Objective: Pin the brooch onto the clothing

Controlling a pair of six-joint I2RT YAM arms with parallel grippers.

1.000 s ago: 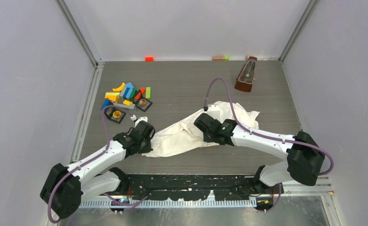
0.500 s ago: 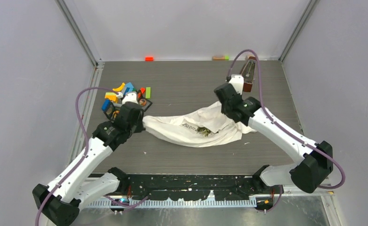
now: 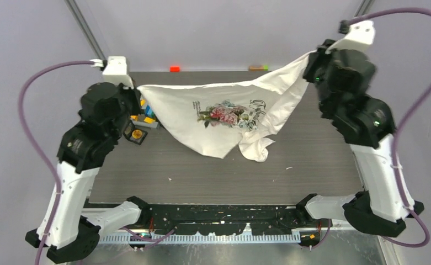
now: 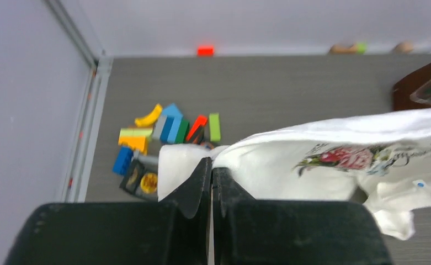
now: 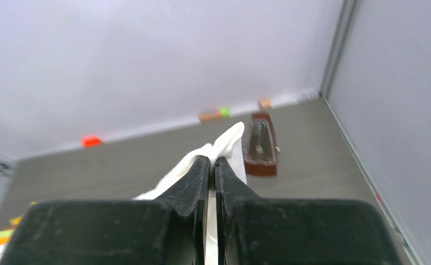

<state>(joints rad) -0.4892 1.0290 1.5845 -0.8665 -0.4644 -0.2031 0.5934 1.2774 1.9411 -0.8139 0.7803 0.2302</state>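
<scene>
Both arms are raised high, and the T-shirt is stretched between them in the air above the counter. The left claw is pressed together on a fold of white cloth at the shirt's left end, above the counter's far left part. The right claw is likewise pinching a tip of the fabric, which pokes out past its fingertips, above the far right corner.

From the top view the shirt's upper edge runs almost taut from one claw to the other. The rest sags below it in a broad triangle. The front faces the overhead camera, showing the pink-rose print with dark cursive lettering just to its right. A crumpled lower corner hangs towards the middle of the counter; whether it touches the surface I cannot tell.

Near the left edge lies a cluster of coloured toy blocks, partly hidden by the cloth. Just beside them, on the near side, is a black square tile with a yellow round piece on it. A brown metronome stands near the far right corner. Along the far edge sit a small orange block and a tan-and-green one.
</scene>
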